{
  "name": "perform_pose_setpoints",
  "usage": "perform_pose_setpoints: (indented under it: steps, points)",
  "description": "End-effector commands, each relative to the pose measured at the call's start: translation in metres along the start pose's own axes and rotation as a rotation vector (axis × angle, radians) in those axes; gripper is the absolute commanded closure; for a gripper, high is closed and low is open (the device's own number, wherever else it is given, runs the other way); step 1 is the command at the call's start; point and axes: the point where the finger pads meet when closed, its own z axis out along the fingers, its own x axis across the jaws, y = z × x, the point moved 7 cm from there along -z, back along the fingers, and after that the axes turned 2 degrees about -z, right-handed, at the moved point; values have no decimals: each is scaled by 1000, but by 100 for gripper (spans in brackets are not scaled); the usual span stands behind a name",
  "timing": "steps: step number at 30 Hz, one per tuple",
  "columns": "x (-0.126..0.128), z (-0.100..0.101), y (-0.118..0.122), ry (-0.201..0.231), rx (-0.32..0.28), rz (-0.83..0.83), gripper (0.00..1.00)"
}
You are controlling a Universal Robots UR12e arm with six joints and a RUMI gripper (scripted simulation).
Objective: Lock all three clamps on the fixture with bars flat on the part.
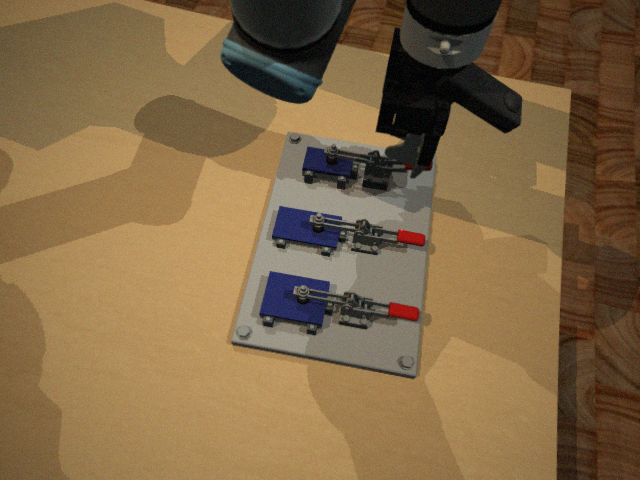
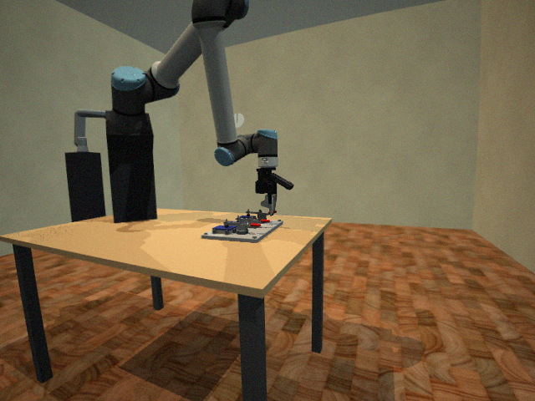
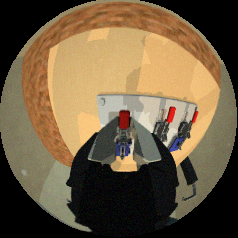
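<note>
A grey fixture plate (image 1: pixel 343 253) lies on the table with three toggle clamps, each over a blue part. My gripper (image 1: pixel 419 164) is down at the far clamp and shut on its red handle (image 1: pixel 410 168), which is mostly hidden by the fingers. In the wrist view the handle (image 3: pixel 124 118) stands between my fingers. The far clamp's bar (image 1: pixel 347 153) lies over its blue part (image 1: pixel 325 163). The middle clamp's red handle (image 1: pixel 411 237) and the near clamp's red handle (image 1: pixel 403 311) lie low, pointing right. Their bars (image 1: pixel 330 223) (image 1: pixel 316 294) lie over the blue parts.
The plate sits near the table's right edge (image 1: pixel 563 258), with wooden floor beyond. The arm's elbow (image 1: pixel 279 46) hangs above the table behind the plate. The robot's base column (image 2: pixel 129 168) stands at the table's far left corner.
</note>
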Motion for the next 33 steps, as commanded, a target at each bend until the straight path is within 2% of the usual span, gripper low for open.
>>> perform_pose_setpoints:
  steps: [1,33]
  points:
    - [0,-1,0,0,1,0,100]
    - [0,4,-3,0,1,0,100]
